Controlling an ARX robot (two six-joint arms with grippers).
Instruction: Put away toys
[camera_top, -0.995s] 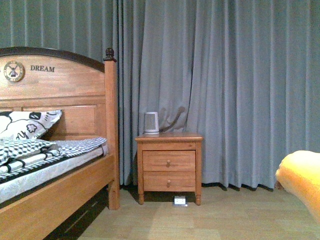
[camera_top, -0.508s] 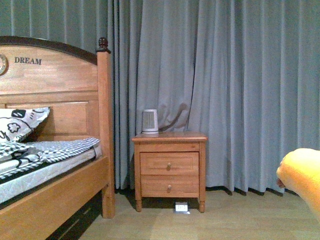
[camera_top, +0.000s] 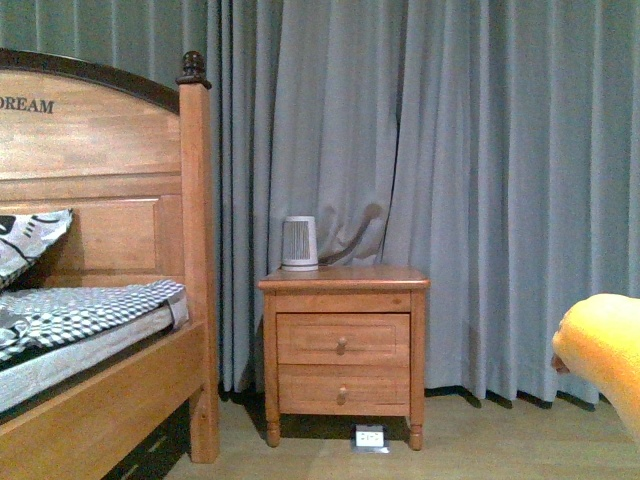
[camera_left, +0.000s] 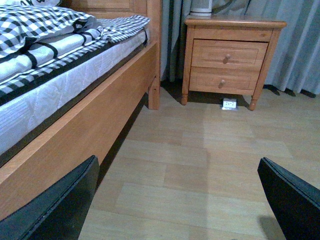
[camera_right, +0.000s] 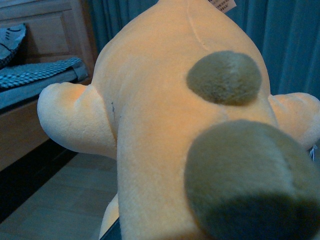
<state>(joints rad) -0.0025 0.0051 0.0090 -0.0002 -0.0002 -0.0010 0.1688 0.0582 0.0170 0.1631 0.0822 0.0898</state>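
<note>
The orange-yellow plush animal (camera_right: 150, 115) fills the right wrist view, soft and rounded, with two dark brown patches and a white tag at its far end. My right gripper is shut on it, but the plush hides the fingers. In the front view a part of the plush (camera_top: 605, 350) shows at the right edge, held above the floor. My left gripper (camera_left: 185, 200) is open and empty, low over the wooden floor, with both dark fingertips (camera_left: 55, 205) wide apart.
A wooden bed (camera_top: 110, 400) with checked bedding stands at the left. A wooden nightstand (camera_top: 343, 345) with two drawers stands against grey curtains, a small white ribbed device (camera_top: 299, 243) on top. A small white object (camera_top: 370, 437) lies on the floor under it.
The view has shifted to the right: the bed has slid toward the left edge and the nightstand sits nearer and lower. The plush stays at the right edge.
</note>
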